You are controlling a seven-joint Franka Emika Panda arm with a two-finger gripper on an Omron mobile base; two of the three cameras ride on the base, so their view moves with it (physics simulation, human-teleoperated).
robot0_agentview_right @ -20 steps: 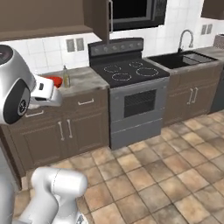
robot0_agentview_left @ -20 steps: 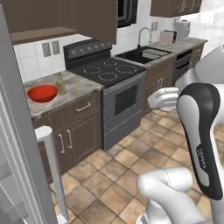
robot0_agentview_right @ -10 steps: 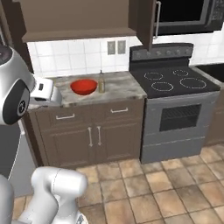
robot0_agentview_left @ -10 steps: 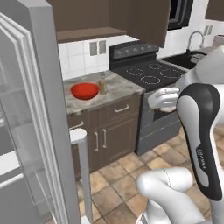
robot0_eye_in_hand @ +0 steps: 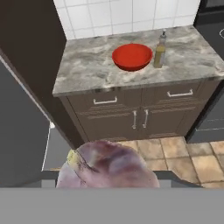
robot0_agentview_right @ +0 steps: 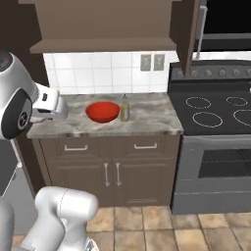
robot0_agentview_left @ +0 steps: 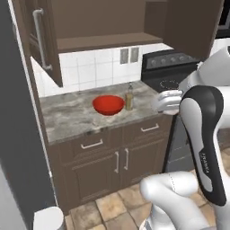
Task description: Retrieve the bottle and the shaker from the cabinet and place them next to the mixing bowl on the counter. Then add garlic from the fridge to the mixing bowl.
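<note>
We carry garlic (robot0_eye_in_hand: 107, 164) pinched in gripper (robot0_eye_in_hand: 109, 186). Risk: bottle (robot0_eye_in_hand: 160, 50) touches red mixing bowl (robot0_eye_in_hand: 132, 56) mid-counter (robot0_eye_in_hand: 83, 74); careless release tips bottle or misses bowl.

Wall: white tile backsplash (robot0_agentview_right: 93, 72) carried two outlets (robot0_agentview_right: 152, 62).
Counter: a grey marbled countertop (robot0_agentview_right: 147, 117) sat over dark brown base cabinets (robot0_agentview_right: 110, 171) with silver handles.
Upper cabinet: its shelf (robot0_agentview_left: 105, 41) stood exposed, both doors (robot0_agentview_left: 38, 40) swung open.
Stove: a black-topped range (robot0_agentview_right: 215, 147) stood just right of the counter.
Floor: tan and brown tiles (robot0_agentview_right: 147, 225).
</note>
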